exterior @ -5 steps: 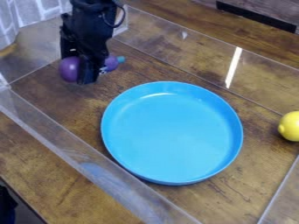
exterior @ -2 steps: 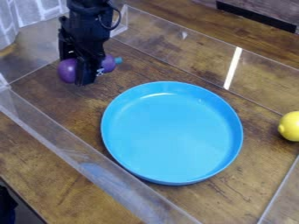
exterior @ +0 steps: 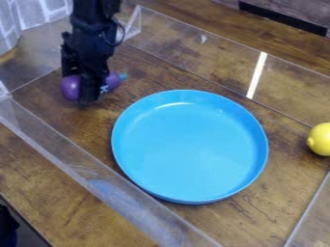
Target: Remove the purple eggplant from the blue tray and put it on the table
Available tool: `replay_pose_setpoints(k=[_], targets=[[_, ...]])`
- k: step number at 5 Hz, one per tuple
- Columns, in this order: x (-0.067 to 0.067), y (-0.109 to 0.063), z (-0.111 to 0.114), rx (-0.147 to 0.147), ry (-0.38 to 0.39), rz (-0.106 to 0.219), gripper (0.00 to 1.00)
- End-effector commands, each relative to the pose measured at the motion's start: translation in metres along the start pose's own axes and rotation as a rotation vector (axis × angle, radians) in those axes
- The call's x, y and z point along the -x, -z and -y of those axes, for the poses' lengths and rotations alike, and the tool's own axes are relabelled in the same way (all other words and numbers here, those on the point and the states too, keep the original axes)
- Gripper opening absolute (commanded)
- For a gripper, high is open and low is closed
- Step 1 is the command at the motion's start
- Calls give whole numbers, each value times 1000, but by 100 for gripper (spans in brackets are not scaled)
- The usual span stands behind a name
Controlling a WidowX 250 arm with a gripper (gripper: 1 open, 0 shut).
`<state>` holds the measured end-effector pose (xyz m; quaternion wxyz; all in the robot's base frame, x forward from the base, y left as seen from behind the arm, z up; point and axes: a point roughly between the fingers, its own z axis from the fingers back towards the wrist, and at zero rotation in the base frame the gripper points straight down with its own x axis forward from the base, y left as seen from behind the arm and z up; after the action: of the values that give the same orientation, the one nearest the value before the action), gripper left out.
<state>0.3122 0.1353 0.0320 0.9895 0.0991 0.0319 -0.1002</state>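
Camera view: claw (exterior: 88,84) grips the eggplant (exterior: 77,87) low over the bench (exterior: 194,58), left of the empty tray (exterior: 190,145).

A yellow lemon (exterior: 319,139) lies at about three o'clock, cut off by the picture's edge. Clear plastic walls (exterior: 77,154) run along the sides, one from nine o'clock down to six o'clock. A white streak of reflected light (exterior: 258,73) shows at about one o'clock.
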Motion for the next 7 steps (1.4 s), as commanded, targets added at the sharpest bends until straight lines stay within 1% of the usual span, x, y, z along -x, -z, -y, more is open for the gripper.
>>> replay_pose_setpoints(k=[1,2,5,6,7], targets=[[-4,-8,-22,-39,-36,48,0],[-4,-9,-26,-44,-48,49,100],[-2,-18,-33,-35,-82,79,100],[-1,-18,-35,-30,-89,86,0],[-1,-19,-36,-28,-97,94,100]])
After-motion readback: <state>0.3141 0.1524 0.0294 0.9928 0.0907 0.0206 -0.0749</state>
